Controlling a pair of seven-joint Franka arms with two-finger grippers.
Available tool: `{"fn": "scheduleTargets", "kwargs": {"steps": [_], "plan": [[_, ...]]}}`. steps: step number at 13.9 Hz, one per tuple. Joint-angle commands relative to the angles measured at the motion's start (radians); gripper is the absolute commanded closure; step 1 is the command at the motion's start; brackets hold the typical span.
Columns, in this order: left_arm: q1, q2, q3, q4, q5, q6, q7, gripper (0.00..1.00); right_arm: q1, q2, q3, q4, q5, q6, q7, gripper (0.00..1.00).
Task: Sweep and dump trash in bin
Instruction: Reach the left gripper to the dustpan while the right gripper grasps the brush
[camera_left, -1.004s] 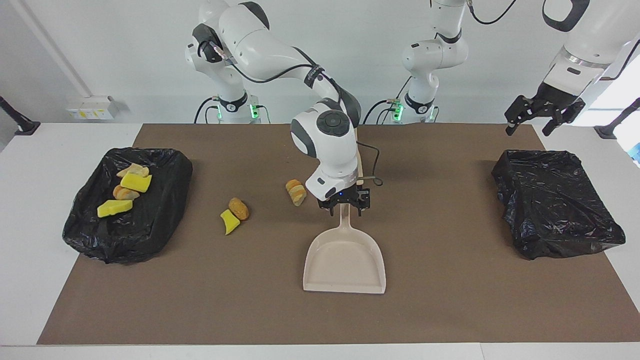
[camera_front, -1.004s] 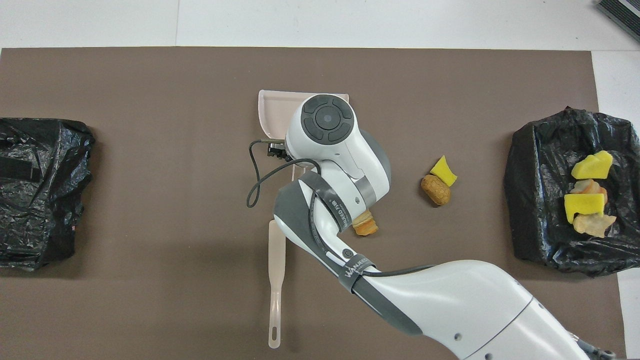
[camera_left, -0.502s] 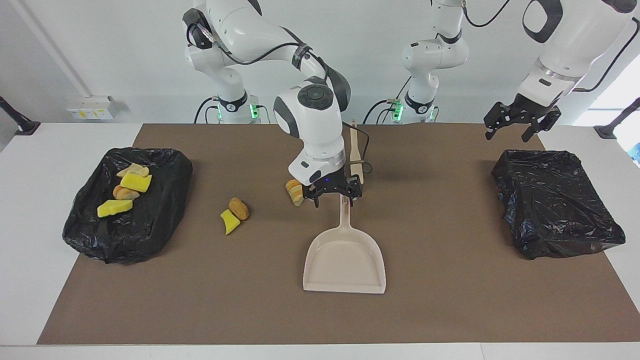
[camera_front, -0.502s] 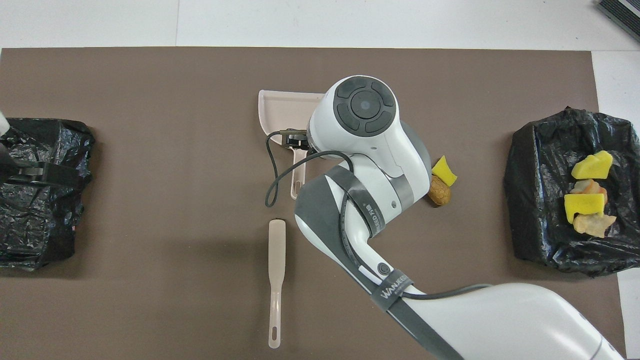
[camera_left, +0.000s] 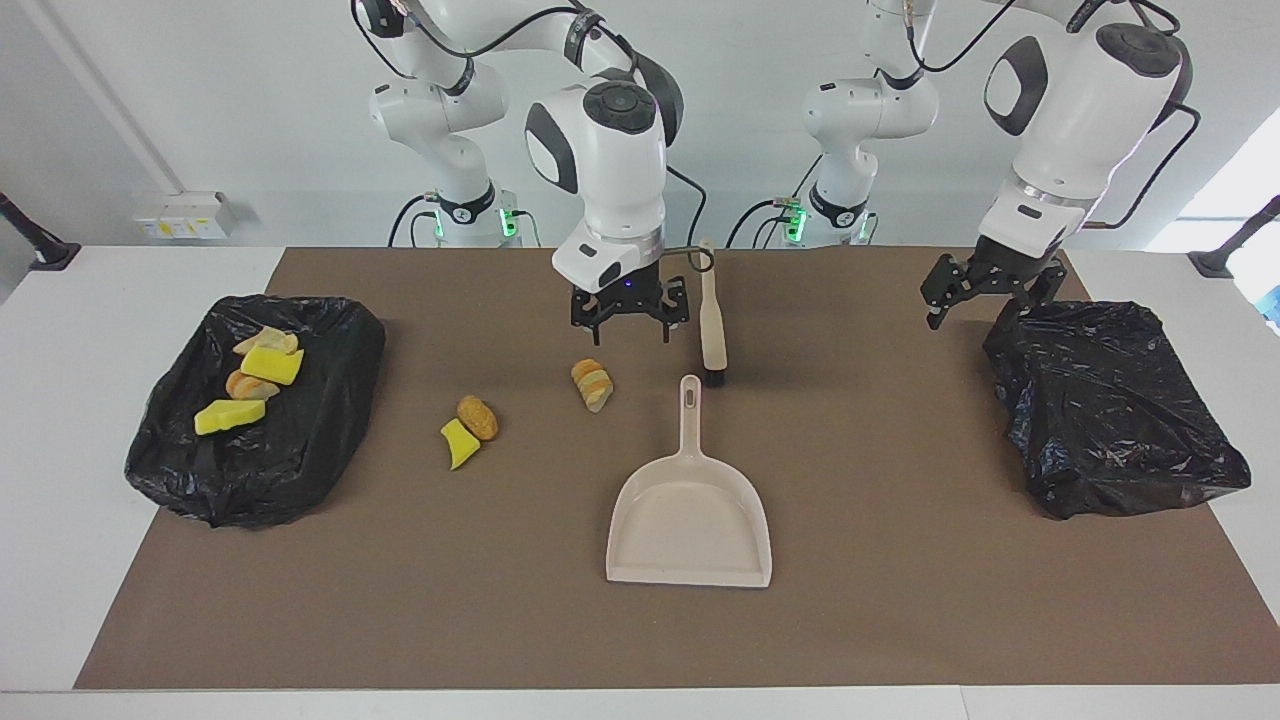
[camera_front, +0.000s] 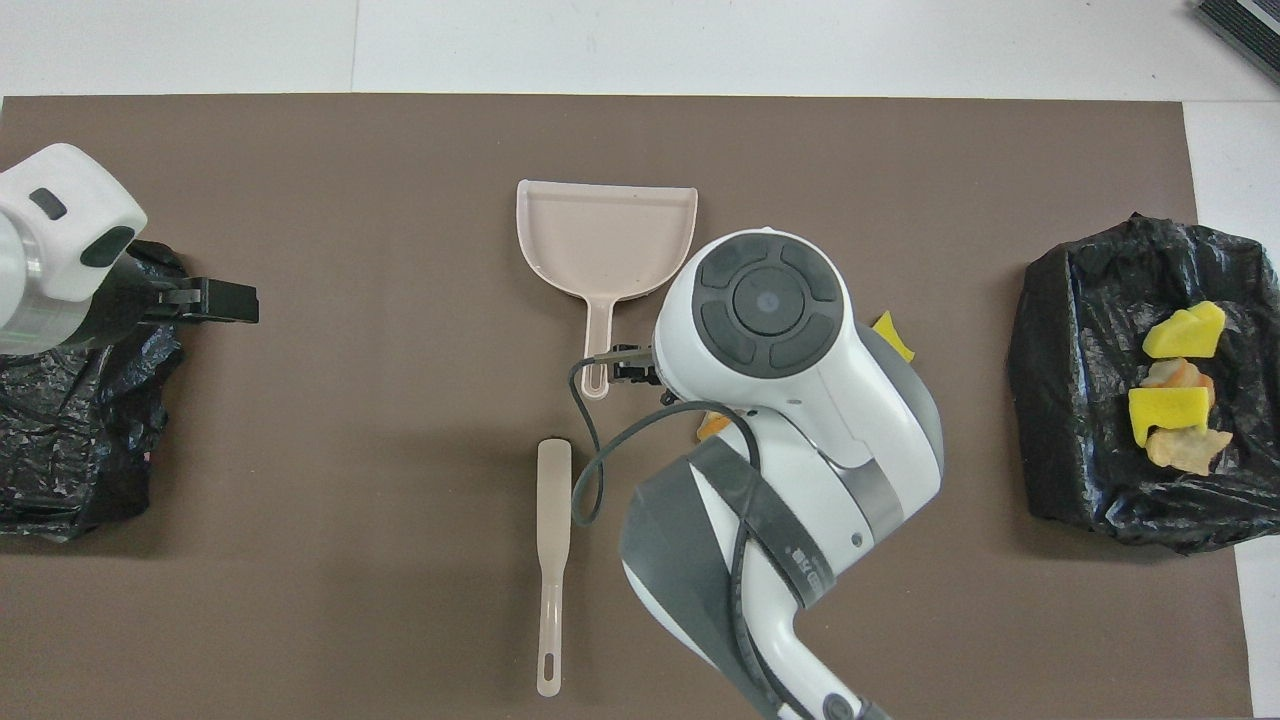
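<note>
Three pieces of trash lie on the brown mat: a striped orange lump (camera_left: 592, 385), a brown lump (camera_left: 478, 417) and a yellow wedge (camera_left: 459, 443). Several more pieces (camera_left: 250, 375) (camera_front: 1175, 385) lie in the black-lined bin (camera_left: 300, 450) (camera_front: 1080, 400) at the right arm's end. My right gripper (camera_left: 628, 322) (camera_front: 632, 365) hangs open and empty over the mat, near the striped lump. Its hand hides most of the loose trash in the overhead view. My left gripper (camera_left: 985, 300) (camera_front: 225, 300) hangs open over the other bin's edge.
A beige dustpan (camera_left: 690, 510) (camera_front: 605, 235) lies flat mid-mat, handle toward the robots. A beige brush (camera_left: 712, 320) (camera_front: 552, 520) lies just nearer the robots than that handle. A second black-lined bin (camera_left: 1110, 420) (camera_front: 70, 440) sits at the left arm's end.
My right gripper rose from the dustpan's handle and drew back toward the robots, leaving the dustpan in place. My left gripper swung in and down over its bin's edge.
</note>
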Motion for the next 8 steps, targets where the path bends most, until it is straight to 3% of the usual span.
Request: {"fn": "scheduleTargets", "kwargs": {"steps": [1,4,8], "plan": [[-0.061,0.010,0.013,0.001,-0.017,0.054,-0.056,0.00,-0.007,-0.135,0.004,-0.212,0.027,0.108,-0.017,0.00],[-0.153,0.085,0.011,0.091,-0.016,0.077,-0.085,0.00,0.021,-0.234,0.004,-0.393,0.079,0.246,-0.010,0.00],[-0.291,0.309,0.013,0.266,-0.004,0.077,-0.206,0.00,0.068,-0.316,0.004,-0.515,0.137,0.302,0.023,0.00]]}}
